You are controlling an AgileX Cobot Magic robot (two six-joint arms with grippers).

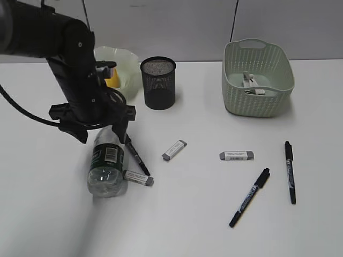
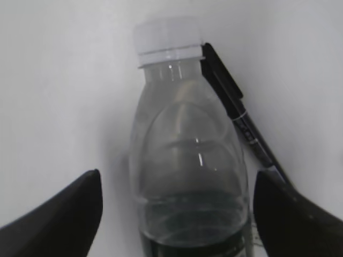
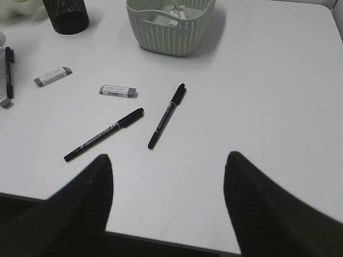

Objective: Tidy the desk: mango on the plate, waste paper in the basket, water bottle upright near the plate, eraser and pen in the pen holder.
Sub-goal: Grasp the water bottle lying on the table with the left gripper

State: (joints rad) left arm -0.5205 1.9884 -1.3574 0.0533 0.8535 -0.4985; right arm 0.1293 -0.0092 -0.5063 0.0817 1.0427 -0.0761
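exterior: faces the desk (image 1: 214, 214) from the front, raised, slanting down, taking in the whole top.
left wrist: close above the water bottle (image 2: 187, 160).
right wrist: high, looking far across.
shared: the basket (image 1: 258, 77) (image 3: 170, 27), exterior and right wrist.

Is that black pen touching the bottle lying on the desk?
Touching. The left wrist view shows the pen lying against the bottle beside its cap, no gap.

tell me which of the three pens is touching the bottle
The pen on the left, lying against the fallen bottle beside its cap. The other two pens lie apart on the right.
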